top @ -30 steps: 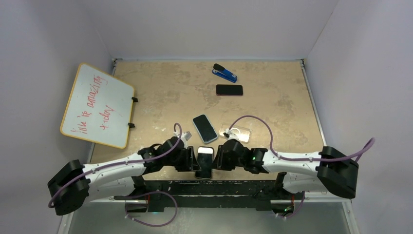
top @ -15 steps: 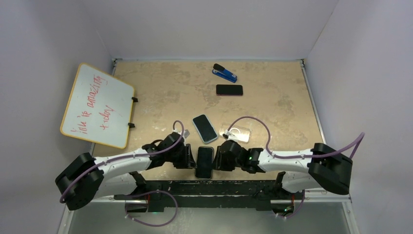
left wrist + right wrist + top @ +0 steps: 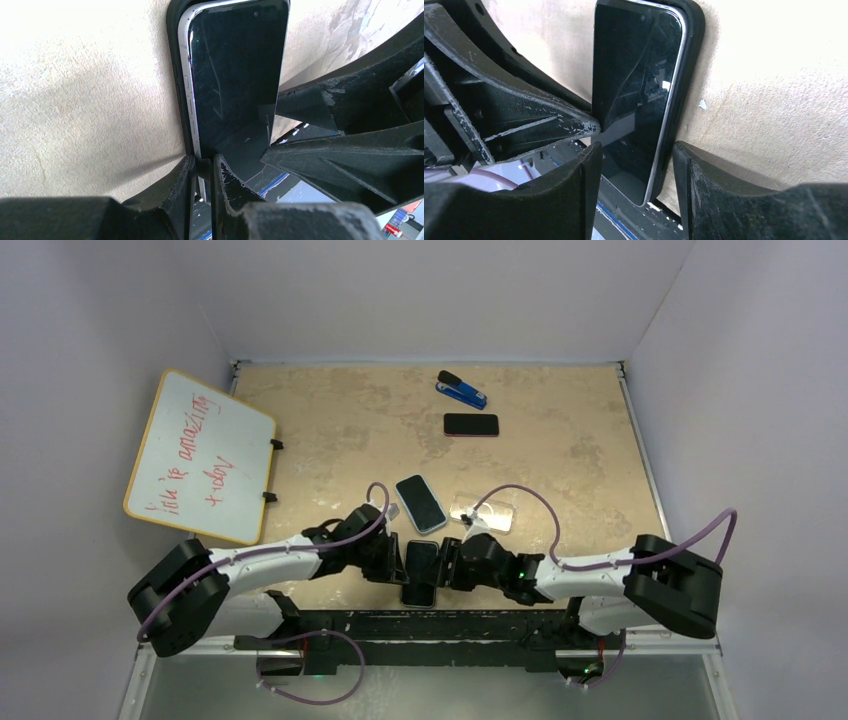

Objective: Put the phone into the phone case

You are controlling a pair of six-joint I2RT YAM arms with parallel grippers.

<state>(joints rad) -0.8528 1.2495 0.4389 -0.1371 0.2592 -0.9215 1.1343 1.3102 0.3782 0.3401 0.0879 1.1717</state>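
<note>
Left gripper (image 3: 202, 164) pinches the phone case (image 3: 173, 55) rim at the near edge of the table (image 3: 570, 440). The right gripper (image 3: 635, 150) straddles it, grip unclear. Both have advanced, and the phone (image 3: 639, 65) now lies flatter inside, nearly seated.

The top camera looks down on the whole table (image 3: 340, 430) from above the near edge. Both wrist cameras sit close over the phone (image 3: 235, 75) (from opposite sides), which the top view shares.
</note>
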